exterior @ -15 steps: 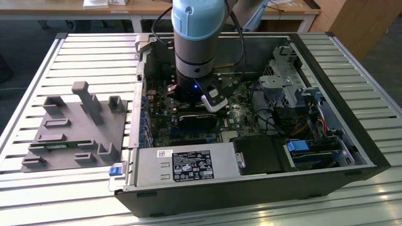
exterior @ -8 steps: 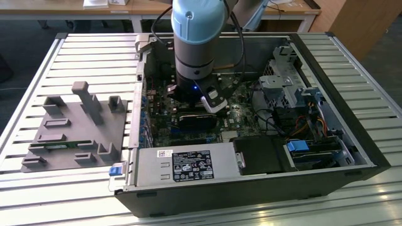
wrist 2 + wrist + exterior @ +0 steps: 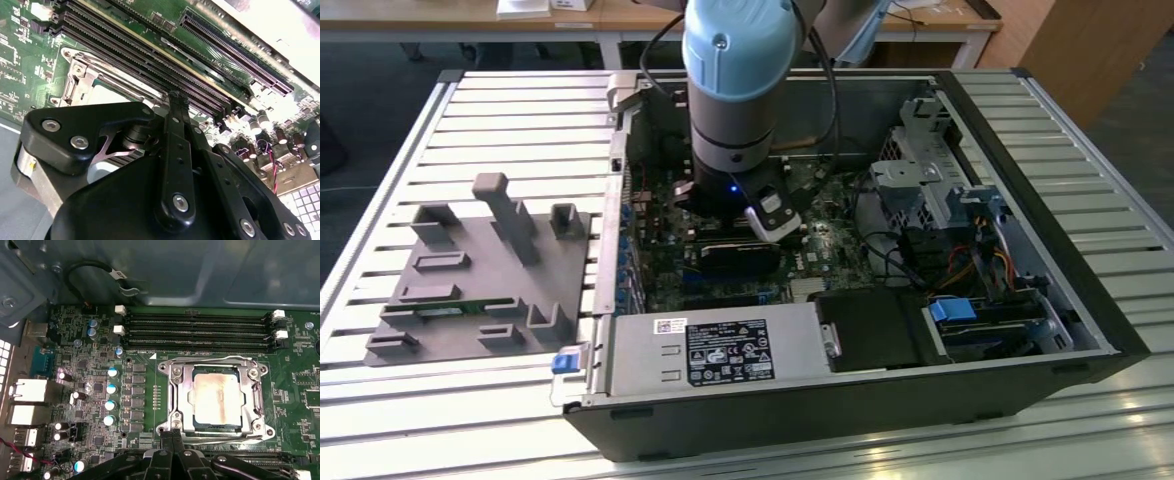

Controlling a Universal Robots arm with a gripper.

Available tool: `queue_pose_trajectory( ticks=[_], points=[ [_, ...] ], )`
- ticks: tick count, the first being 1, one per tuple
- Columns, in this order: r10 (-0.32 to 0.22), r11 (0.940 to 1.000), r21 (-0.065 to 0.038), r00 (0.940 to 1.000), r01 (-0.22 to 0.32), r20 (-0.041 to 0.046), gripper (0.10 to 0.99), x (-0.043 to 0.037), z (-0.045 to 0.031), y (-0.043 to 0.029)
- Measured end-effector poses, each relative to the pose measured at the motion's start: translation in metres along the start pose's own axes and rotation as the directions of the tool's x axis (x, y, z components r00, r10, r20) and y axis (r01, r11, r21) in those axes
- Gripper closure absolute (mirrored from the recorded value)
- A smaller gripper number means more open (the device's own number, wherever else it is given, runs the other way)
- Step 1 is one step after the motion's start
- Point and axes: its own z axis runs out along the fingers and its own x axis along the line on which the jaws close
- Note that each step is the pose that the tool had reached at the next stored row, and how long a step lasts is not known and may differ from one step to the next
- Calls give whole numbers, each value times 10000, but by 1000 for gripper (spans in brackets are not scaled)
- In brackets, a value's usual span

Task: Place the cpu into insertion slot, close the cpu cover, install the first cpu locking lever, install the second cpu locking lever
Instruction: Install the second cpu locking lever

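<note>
The cpu [image 3: 217, 396], a flat square chip with a silvery top, lies in the insertion slot [image 3: 261, 371] on the green motherboard. The cpu cover [image 3: 186, 390], a silver frame with a square window, lies flat around it. One thin wire lever [image 3: 220, 359] runs along the side by the memory slots. Another [image 3: 230, 441] runs along the opposite side. My gripper [image 3: 172, 434] is shut, its black fingertips together just off a corner of the slot with nothing seen between them. In the second wrist view the gripper [image 3: 177, 97] stands beside the cpu cover [image 3: 82, 75]. The exterior view has the gripper [image 3: 744, 240] deep inside the open case.
Long black memory slots [image 3: 200, 330] lie beside the socket, with capacitors [image 3: 111, 389] and rear ports [image 3: 27, 390] further along the board. Case walls, a drive cage [image 3: 934, 190] and a power supply [image 3: 720, 350] ring the board. A grey fixture [image 3: 487, 270] sits on the slatted table at the exterior view's left.
</note>
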Motion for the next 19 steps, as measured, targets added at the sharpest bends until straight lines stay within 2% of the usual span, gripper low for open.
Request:
queue_pose_trajectory(
  ticks=[12,19],
  points=[
    [4,9997,-241,10000,-4,3,980,28,42,-9],
    [4,9994,-334,10000,-4,1,980,62,71,6]
  ],
)
